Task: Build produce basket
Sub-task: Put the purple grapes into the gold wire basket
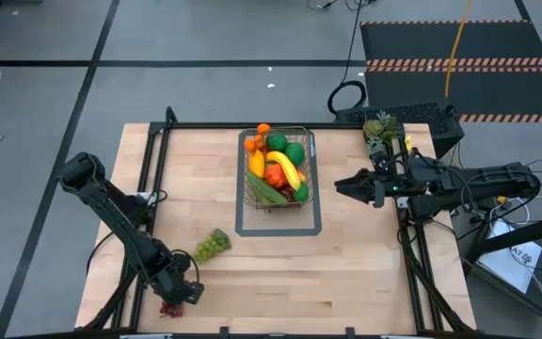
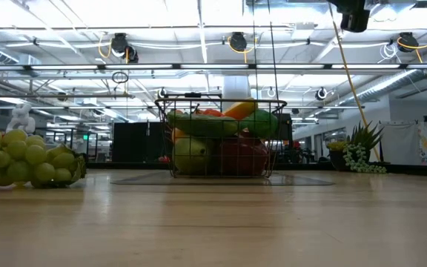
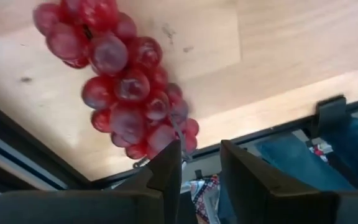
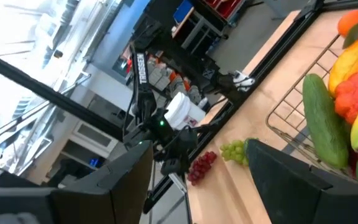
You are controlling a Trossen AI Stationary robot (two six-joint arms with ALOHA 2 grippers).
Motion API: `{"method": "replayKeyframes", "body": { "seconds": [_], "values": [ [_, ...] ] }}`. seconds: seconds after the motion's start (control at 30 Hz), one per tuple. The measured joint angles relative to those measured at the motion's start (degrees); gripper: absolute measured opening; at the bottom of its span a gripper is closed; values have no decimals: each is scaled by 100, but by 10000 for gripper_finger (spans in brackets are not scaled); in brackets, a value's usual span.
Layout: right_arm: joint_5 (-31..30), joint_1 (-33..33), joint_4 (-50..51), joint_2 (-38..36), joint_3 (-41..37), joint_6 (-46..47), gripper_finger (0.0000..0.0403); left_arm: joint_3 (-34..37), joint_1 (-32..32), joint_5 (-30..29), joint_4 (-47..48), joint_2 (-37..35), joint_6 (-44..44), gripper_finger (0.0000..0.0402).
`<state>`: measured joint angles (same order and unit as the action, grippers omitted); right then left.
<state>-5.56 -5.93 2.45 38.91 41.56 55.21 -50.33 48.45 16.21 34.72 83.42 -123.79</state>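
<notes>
The wire basket (image 1: pixel 301 141) stands at the table's far middle, filled with produce: a banana (image 1: pixel 284 168), a cucumber (image 1: pixel 266 188), oranges (image 1: pixel 263 129) and green fruit. A green grape bunch (image 1: pixel 212 245) lies on the board left of centre. A red grape bunch (image 3: pixel 117 81) lies at the near left edge. My left gripper (image 3: pixel 201 165) hangs slanting down over the bunch's end, its fingers a narrow gap apart with nothing between them. My right gripper (image 1: pixel 346 185) hovers open and level to the right of the basket, pointing at it. My left gripper has one fingertip (image 3: pixel 171 155) right at the red bunch's tapered end (image 3: pixel 182 134), coming from above at a slant. Whether it touches the grapes I cannot tell. The bunch lies flat on the board.
A flat grey rectangular outline (image 1: pixel 280 229) is marked on the board under and in front of the basket. A pineapple-like plant (image 1: pixel 381 129) sits at the far right corner. Black frame rails (image 1: pixel 412 254) run along the table's sides. Bare board lies between the green grapes and the right rail.
</notes>
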Motion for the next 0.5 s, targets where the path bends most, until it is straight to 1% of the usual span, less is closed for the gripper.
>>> {"method": "replayKeyframes", "body": {
  "seconds": [0.07, 0.37, 0.5],
  "values": [
    [127, 0, 15, -28, 0, 0, 254, 2, 2, 2, 97, -2, -8, 111],
    [140, 0, -3, -116, 0, -43, 254, 9, 2, 45, 265, 32, -107, 111],
    [140, 0, -3, -153, 0, -88, 254, 9, 11, 297, 114, 247, -84, 111]
  ]
}}
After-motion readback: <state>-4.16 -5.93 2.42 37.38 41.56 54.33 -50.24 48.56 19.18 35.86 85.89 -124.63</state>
